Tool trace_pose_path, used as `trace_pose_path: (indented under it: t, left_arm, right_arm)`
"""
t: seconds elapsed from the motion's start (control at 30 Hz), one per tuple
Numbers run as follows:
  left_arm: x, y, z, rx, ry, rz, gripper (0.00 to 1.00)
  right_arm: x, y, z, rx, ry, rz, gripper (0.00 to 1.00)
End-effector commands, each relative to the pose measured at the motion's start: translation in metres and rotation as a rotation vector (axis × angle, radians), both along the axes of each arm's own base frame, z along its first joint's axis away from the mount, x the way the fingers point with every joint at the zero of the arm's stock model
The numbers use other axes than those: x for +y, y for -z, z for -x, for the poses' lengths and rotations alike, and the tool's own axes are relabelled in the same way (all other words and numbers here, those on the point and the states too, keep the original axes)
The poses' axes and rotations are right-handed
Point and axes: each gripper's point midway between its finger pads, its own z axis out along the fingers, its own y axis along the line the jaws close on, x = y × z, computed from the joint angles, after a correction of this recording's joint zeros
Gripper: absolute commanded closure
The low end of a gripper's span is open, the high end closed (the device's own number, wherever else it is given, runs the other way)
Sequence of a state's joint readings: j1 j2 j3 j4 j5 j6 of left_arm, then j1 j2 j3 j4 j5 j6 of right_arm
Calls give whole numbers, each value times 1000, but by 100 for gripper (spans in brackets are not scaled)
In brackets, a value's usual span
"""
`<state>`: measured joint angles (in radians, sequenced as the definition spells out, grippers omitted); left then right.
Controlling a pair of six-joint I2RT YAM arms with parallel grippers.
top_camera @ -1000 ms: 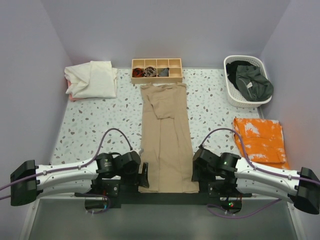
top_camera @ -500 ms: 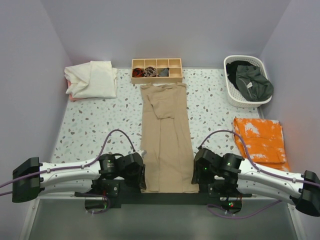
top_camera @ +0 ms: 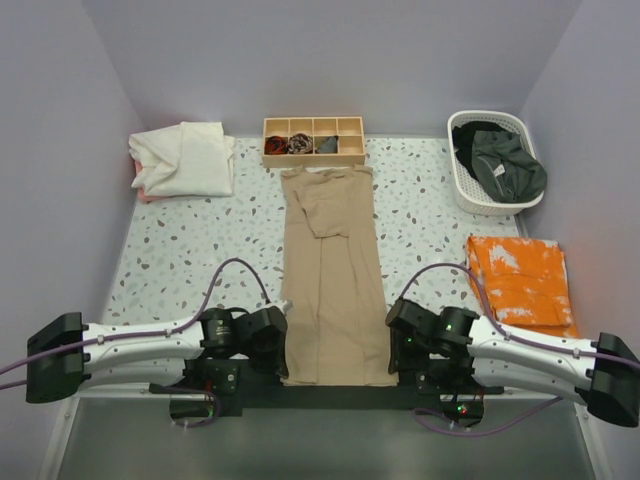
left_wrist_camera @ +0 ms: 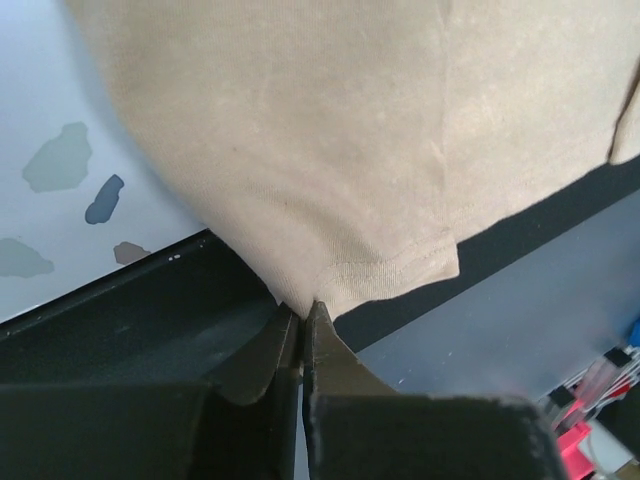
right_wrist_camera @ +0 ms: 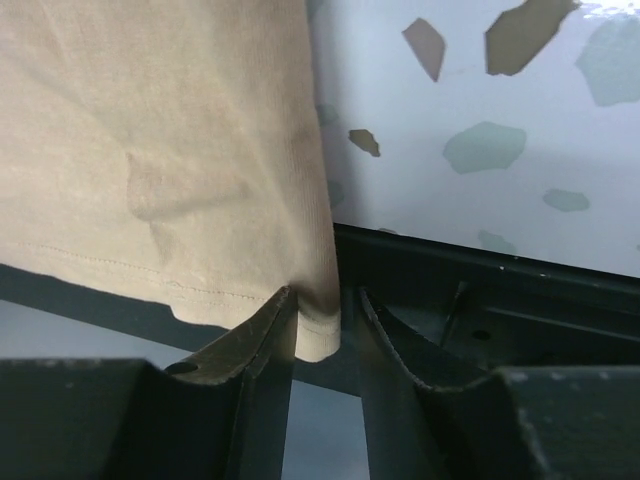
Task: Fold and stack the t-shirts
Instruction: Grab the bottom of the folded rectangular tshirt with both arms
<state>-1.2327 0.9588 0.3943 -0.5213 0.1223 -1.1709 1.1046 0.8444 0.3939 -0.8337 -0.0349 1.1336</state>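
Two near hem corners of the long tan-beige cloth t-shirt, spread lengthwise on the speckled bench, reaching its near edge. Told by wrist views only: left hand pinched shut on one corner; right hand parted, straddling the other. Wide bench on both sides; one cream-white folded shirt far left.

One tan t-shirt, one cream t-shirt, one orange cloth, one basket (dark shirts inside), one tray
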Motion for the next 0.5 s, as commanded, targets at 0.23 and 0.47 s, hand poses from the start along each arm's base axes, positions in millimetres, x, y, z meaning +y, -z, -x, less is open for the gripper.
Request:
trace_pose_path:
  t: [0.23, 0.47]
  left_arm:
    - [-7, -8, -11, -59, -8, 5, 100]
    - [-21, -38, -34, -165, -33, 27, 100]
  right_arm:
    - [22, -5, -14, -70, -3, -97, 100]
    - [39, -46, -37, -204, -15, -182, 100]
